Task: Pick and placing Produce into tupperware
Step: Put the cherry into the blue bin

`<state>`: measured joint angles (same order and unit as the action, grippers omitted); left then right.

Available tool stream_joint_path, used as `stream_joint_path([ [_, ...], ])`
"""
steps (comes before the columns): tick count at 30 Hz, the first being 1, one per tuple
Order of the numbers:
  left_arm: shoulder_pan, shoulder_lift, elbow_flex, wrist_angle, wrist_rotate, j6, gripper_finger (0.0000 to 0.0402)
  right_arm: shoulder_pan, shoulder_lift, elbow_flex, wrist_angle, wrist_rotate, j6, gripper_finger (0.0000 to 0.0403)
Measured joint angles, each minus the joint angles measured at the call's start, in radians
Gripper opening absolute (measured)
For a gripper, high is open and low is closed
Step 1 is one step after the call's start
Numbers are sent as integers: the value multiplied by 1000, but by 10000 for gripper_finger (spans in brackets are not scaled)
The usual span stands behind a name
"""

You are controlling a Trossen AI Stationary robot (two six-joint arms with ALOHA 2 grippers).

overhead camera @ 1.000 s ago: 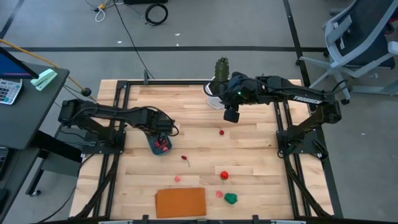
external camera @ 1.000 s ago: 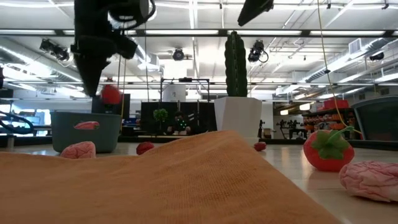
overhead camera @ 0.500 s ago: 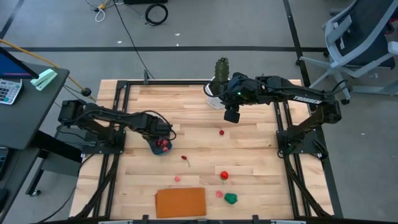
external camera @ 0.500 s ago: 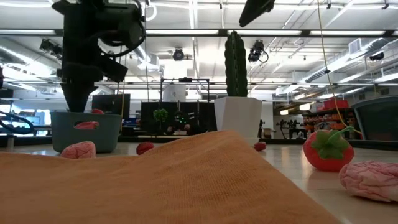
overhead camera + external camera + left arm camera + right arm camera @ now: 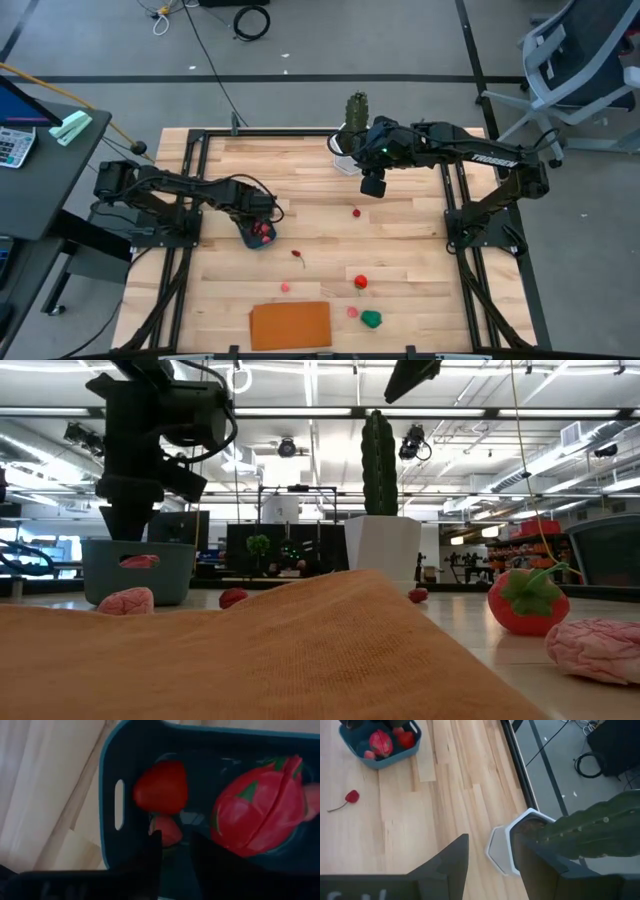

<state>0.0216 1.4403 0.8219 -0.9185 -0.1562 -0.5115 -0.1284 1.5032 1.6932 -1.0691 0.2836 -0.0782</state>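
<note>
Two dark, near-black arms are seen from above, each built from slim tubular links joined by chunkier rounded joints. White lettering is carried along the upper link of the right arm [image 5: 470, 155], and a small green light is lit near its wrist. Thin black cables are looped beside the wrist of the left arm [image 5: 190, 190]. In the low view that wrist is shown as a blocky black housing with cabling curled over it. Flat, matte black fingers [image 5: 150, 865] are shown in both wrist views
</note>
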Motion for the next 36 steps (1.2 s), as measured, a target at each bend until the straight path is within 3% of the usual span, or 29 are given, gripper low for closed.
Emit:
stream_joint_path([
  [7, 0, -2, 143, -35, 0, 0, 147, 0, 0, -27, 4, -36, -3, 167],
  [10, 0, -2, 250, -46, 0, 20, 146, 0, 0, -82, 9, -91, -2, 167],
  [17, -23, -4, 448, 11, 0, 53, 131, 1, 0, -289, 65, -103, 80, 168],
  [22, -67, 5, 461, 48, 4, 105, 138, 0, 0, -460, 152, -107, 64, 167],
  [30, -93, 70, 461, 52, -17, 112, 133, 1, 0, -718, 560, -240, 16, 168],
  [36, -91, 87, 461, 54, -19, 113, 122, -4, 0, -857, 710, -244, 34, 168],
])
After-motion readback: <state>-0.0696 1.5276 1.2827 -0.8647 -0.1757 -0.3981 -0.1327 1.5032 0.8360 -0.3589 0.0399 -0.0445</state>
